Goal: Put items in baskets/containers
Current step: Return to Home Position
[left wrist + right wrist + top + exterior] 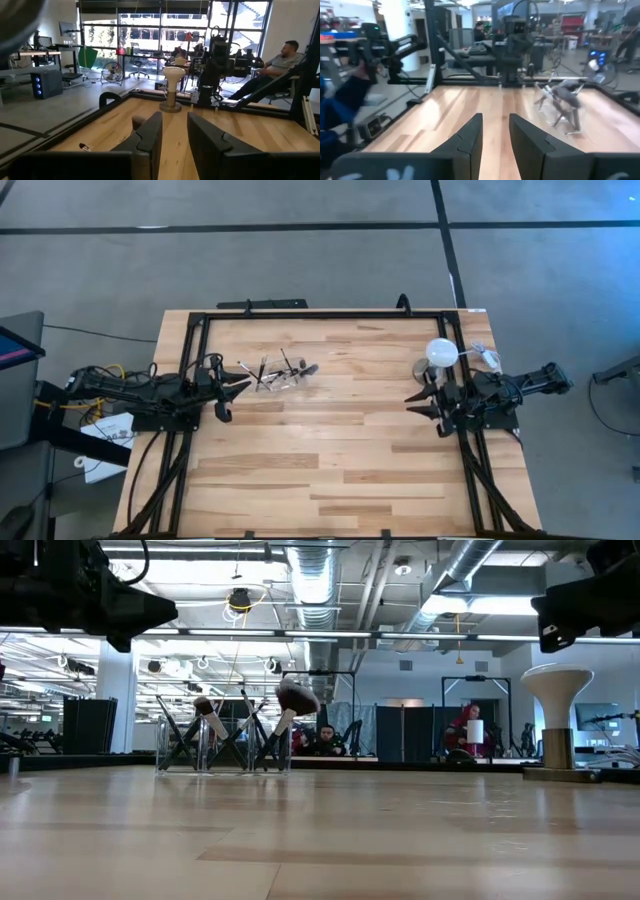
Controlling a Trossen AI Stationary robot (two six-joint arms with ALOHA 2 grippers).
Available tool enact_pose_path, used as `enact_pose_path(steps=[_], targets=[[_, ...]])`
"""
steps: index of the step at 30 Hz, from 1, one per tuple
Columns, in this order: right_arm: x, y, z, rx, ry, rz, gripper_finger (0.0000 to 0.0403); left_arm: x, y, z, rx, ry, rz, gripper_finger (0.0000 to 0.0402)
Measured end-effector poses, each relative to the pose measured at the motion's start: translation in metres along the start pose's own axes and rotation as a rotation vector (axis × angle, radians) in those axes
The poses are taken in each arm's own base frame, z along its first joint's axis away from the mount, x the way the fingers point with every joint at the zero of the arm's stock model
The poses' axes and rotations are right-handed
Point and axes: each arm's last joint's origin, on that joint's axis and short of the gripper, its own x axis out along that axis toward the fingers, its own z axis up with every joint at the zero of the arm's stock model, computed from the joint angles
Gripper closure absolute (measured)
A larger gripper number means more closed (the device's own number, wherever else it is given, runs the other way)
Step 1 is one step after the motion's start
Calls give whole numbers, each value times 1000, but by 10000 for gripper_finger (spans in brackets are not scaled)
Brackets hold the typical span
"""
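Observation:
The clear plastic container (276,375) stands on the table, left of centre toward the far edge. Several slim dark brushes (290,364) lean in it with their heads up. In the low view the container (222,748) shows a large fluffy brush head (297,696) and a smaller head (206,706) above its rim. My left gripper (232,392) is open, just left of the container and slightly nearer. My right gripper (418,400) is open near the table's right edge, far from the container (560,104). Both touch nothing.
A white round ball on a stand (440,352) sits by the far right corner, close to my right gripper; it also shows in the left wrist view (171,90). A black frame (300,314) rims the table. Bare wood (330,460) spans the middle and near side. A person (280,62) sits beyond the table.

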Motion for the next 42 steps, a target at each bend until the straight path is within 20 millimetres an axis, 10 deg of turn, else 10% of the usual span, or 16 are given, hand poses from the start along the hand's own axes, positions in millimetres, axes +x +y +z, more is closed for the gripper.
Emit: enact_pose_path(steps=[42], targets=[[-1, -6, -10, -14, 110, -100, 317, 0, 3, 3, -19, -28, 97, 314]])
